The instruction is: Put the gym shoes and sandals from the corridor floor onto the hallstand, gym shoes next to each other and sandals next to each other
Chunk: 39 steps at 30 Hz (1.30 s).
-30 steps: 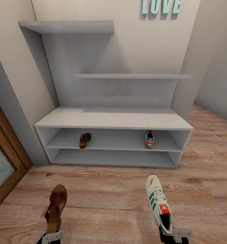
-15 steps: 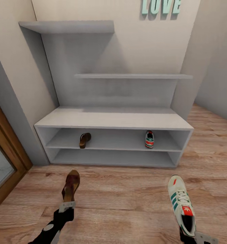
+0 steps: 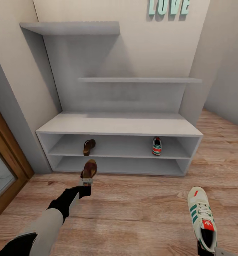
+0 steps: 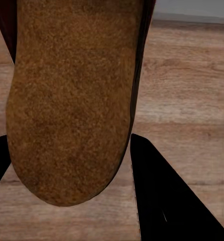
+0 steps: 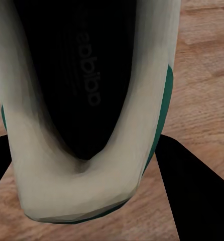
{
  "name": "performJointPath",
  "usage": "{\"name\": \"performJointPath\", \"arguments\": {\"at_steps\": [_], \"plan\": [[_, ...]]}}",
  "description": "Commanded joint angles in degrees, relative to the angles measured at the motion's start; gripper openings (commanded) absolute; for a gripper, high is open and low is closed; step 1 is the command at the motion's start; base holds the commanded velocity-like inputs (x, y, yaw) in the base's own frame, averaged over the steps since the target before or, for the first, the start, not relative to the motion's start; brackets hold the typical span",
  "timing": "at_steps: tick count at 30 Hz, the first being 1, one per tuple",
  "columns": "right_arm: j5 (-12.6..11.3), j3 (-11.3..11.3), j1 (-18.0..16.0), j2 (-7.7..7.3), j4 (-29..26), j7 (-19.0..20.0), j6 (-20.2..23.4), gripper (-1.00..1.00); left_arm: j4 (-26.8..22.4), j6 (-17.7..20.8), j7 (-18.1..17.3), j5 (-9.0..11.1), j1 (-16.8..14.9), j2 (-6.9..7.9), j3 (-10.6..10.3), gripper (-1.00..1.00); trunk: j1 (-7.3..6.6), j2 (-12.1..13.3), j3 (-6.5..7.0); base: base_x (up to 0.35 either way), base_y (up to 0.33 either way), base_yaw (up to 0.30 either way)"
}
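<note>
Presently, the second half of the task is in hand: one sandal [image 3: 89, 147] and one gym shoe [image 3: 156, 146] are already lodged on the upper open shelf of the hallstand [image 3: 120, 125], well apart, the sandal towards its left end and the shoe towards its right. The other sandal [image 3: 89, 170] is clamped by its heel in the left gripper [image 3: 86, 181], carried toe-forward above the corridor floor [image 3: 133, 209] and brought close to the front of the rack, just below the shelved sandal as seen from the head camera; in the left wrist view its suede sole [image 4: 74, 95] is seen gripped between the dark fingers [image 4: 162, 201]. The other gym shoe [image 3: 203, 223] is held at its heel by the right gripper [image 3: 208, 249], low at the right and further from the rack; its dark inside [image 5: 74, 70] is shown in the right wrist view. Next, it is judged that the left arm must be raised a little and pushed forward so that the carried sandal is set beside its mate, after which the sneaker should be brought to the shelved shoe.
</note>
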Motion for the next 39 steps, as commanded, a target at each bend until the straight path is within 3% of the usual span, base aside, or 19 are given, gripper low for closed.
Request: {"name": "performJointPath", "arguments": {"at_steps": [1, 6, 9, 24, 35, 39], "plan": [[0.2, 0.0, 0.0, 0.06, 0.1, -0.2, -0.2, -1.00, -0.1, 1.0, -0.5, -0.9, -1.1, -0.09, 0.5, -1.00, -0.01, 0.0, -0.06, 0.000, 0.000, 0.000], [0.2, 0.0, 0.0, 0.14, 0.1, -0.2, -0.2, -1.00, -0.1, 2.5, -0.4, -1.0, -4.8, -0.16, 0.3, -1.00, -0.01, 0.0, -0.06, 0.000, 0.000, 0.000], [0.2, 0.0, 0.0, 0.15, 0.1, -0.2, -0.2, -1.00, -0.1, 6.9, -0.5, -1.1, -7.4, -0.21, 0.0, -1.00, -0.01, 0.0, -0.06, 0.000, 0.000, 0.000], [0.1, 0.0, 0.0, 0.15, -0.4, -0.4, -0.2, -1.00, -0.3, 8.4, -0.7, -1.1, -7.2, 0.37, -0.3, -1.00, -0.01, 0.0, -0.30, 0.000, 0.000, -0.047], [0.1, 0.0, 0.0, 0.15, -0.5, -0.4, -0.2, -1.00, -0.3, 8.3, -0.6, -1.2, -7.2, 0.46, -0.2, -1.00, 0.27, -0.2, -3.69, 0.000, 0.000, -0.001], [0.1, -0.1, 0.0, 0.15, -0.5, -0.4, -0.2, -1.00, -3.2, 8.7, -0.6, -1.1, -7.2, 0.15, -0.4, -1.00, 0.38, -0.2, -4.87, 0.000, 0.000, 0.000]]}}
